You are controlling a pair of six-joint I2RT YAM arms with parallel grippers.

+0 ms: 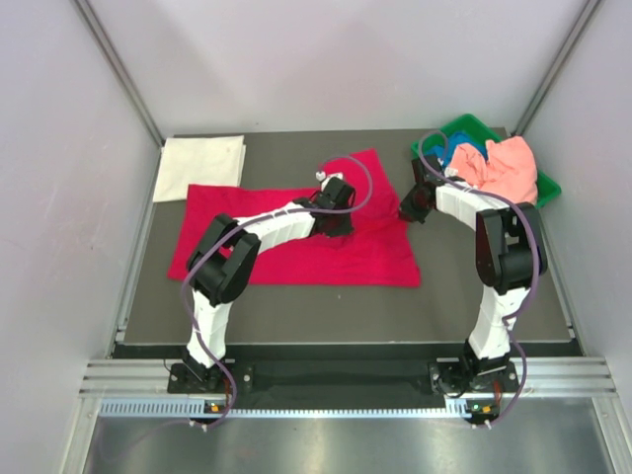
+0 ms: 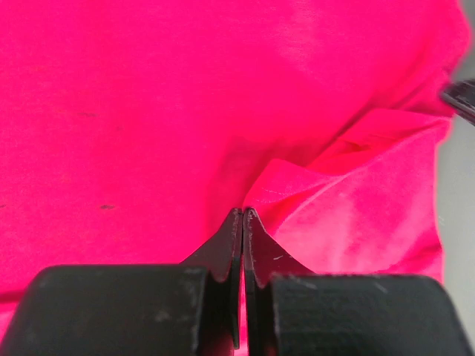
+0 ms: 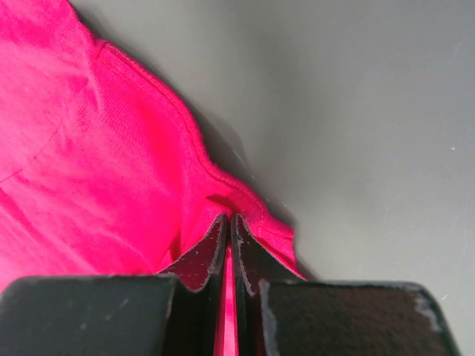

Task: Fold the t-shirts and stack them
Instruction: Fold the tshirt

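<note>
Bolted at the frame's bottom edge, both arms are bent forward over the crimson-red t-shirt (image 1: 380, 252), spread at the middle of the table (image 1: 296, 308). The left gripper (image 2: 243, 213) is pinched shut on a raised fold near its centre; the right gripper (image 3: 228, 217) is clamped on its right edge.

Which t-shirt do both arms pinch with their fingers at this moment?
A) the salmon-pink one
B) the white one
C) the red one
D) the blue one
C: both wrist views show shut fingers with red cloth between them, the left fingers at a raised fold of the red t-shirt and the right fingers at its hemmed edge.
</note>
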